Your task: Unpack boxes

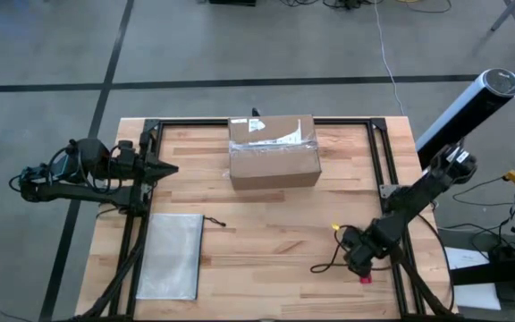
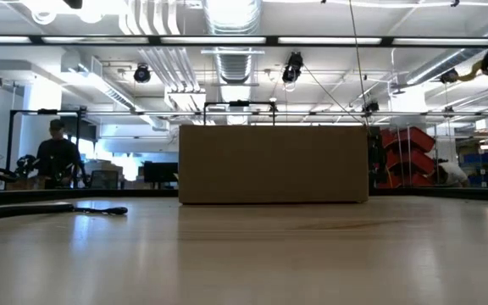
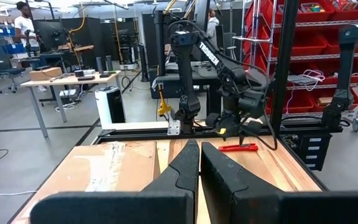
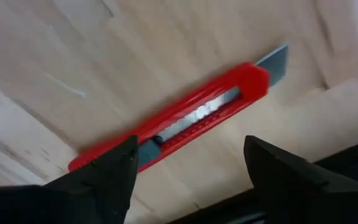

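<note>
At the far middle of the pale wood-plank tabletop (image 1: 266,224) you have the brown corrugated cardboard shipping box (image 1: 274,150), rectangular, flaps shut, with glossy clear packing tape and a white label across its top; the label's print is too small to read. From table height the box shows a plain matt brown side. Near your left front corner lies a flat translucent grey-white zip pouch (image 1: 172,256) with a short dark pull cord.

Your right claw (image 1: 361,259) is low over the tabletop near the right front corner, its dark fingers spread wide and gripping nothing. Between them lies a small red plastic utility knife (image 4: 179,124), flat on the wood, its ribbed slider and a steel blade tip exposed.

Your left claw (image 1: 161,168) sits pinched shut and empty at the left edge, well apart from the box. "TROSSEN" reads on the right arm's dark casing.
</note>
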